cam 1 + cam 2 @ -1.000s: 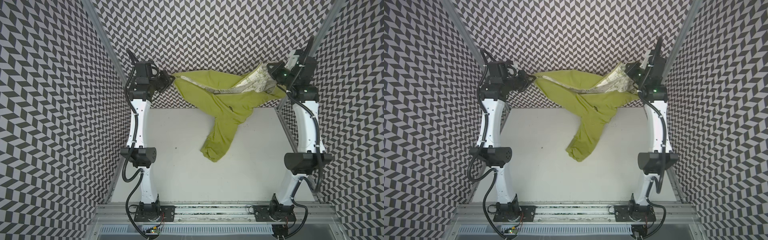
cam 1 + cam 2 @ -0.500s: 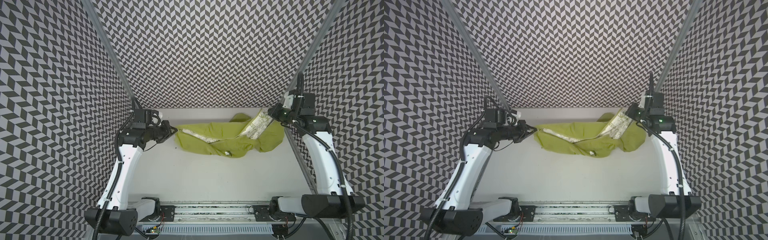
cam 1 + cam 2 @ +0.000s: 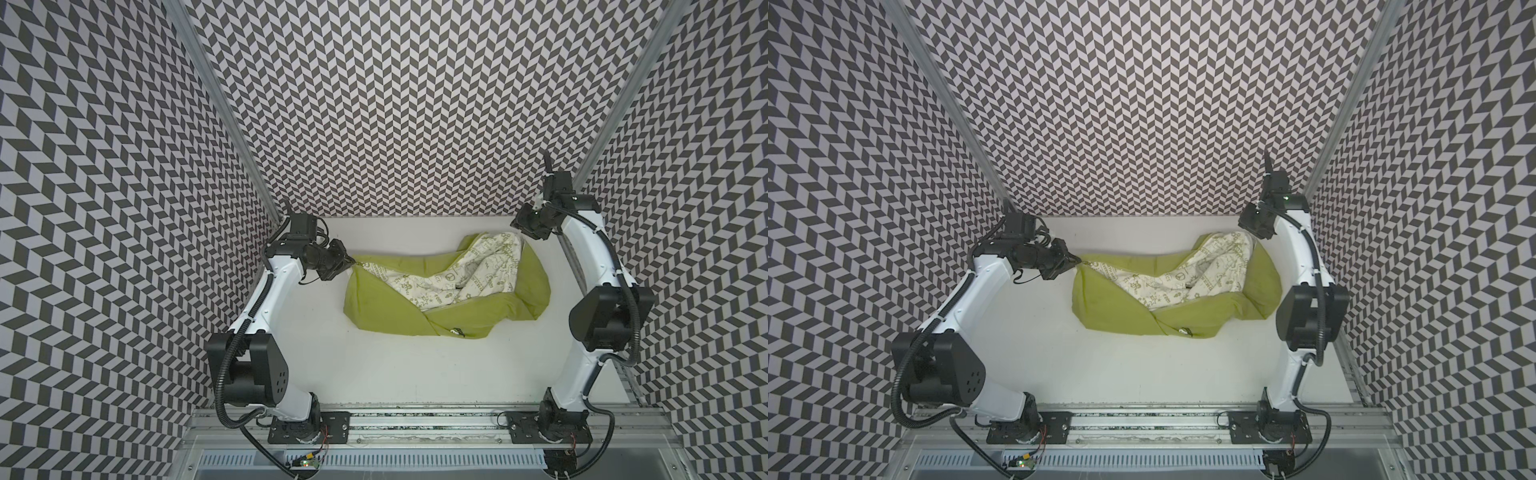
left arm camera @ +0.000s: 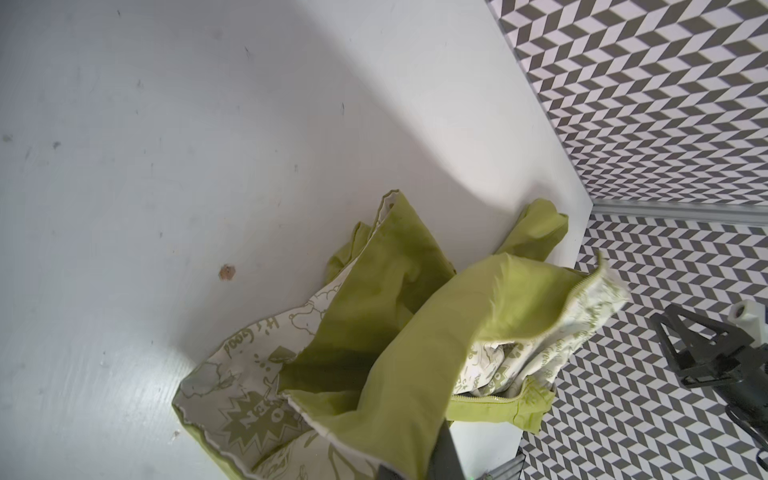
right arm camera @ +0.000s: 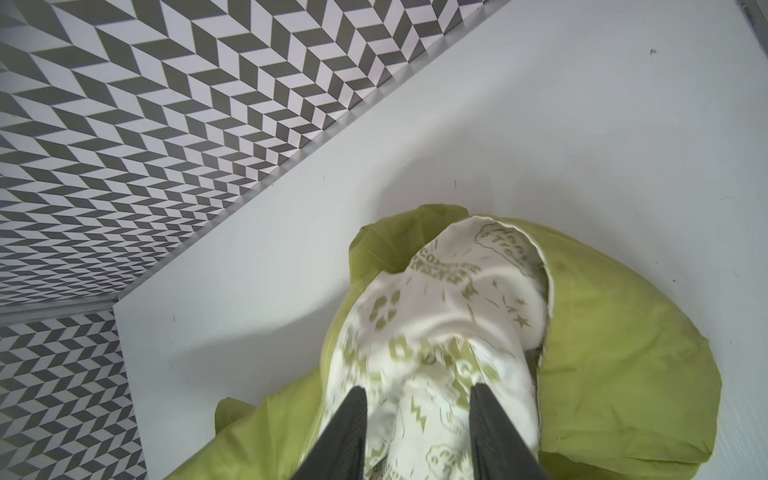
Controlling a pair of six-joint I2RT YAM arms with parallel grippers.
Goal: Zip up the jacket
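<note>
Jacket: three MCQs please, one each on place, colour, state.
1. Where on the table does the jacket lie?
A. Against the near edge
B. In the far half
C. Draped over a side wall

2. The lining that shows is:
A. Plain black
B. Red striped
C. White with green print

3. The right jaws are:
A. Open, holding nothing
B. Shut on a sleeve
C. Out of every view

Key:
1 B: both top views show it nearer the back wall than the near edge.
2 C: the green print on white shows in every view.
3 A: the right wrist view shows them spread, and the left wrist view shows nothing between them.
</note>
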